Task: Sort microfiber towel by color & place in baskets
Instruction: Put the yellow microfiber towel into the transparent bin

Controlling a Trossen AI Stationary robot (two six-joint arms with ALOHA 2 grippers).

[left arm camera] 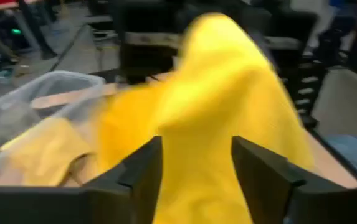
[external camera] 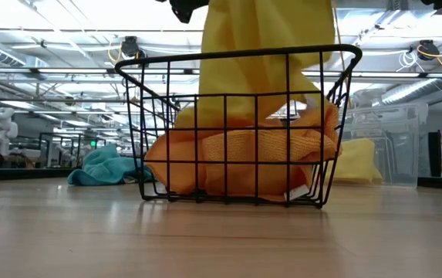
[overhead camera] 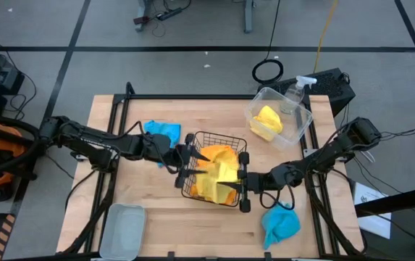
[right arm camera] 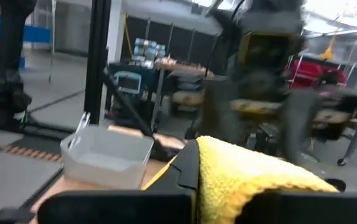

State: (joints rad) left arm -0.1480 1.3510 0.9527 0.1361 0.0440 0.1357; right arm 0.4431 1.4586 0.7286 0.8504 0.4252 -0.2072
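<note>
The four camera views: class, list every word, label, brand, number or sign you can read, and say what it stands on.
None can be read.
Spray bottle behind the clear tub: any label is too small to read.
Black wire basket, yellow towel, orange towels: no print shows.
Room behind, low and wrist views: any signs are too blurred to read.

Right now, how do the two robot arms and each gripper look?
Both arms are dark, nearly black, built of slim jointed segments with rounded joint housings. The left gripper and right gripper each end in two flat, blocky black fingers. Thin black cables run along the right arm. No markings are legible.
</note>
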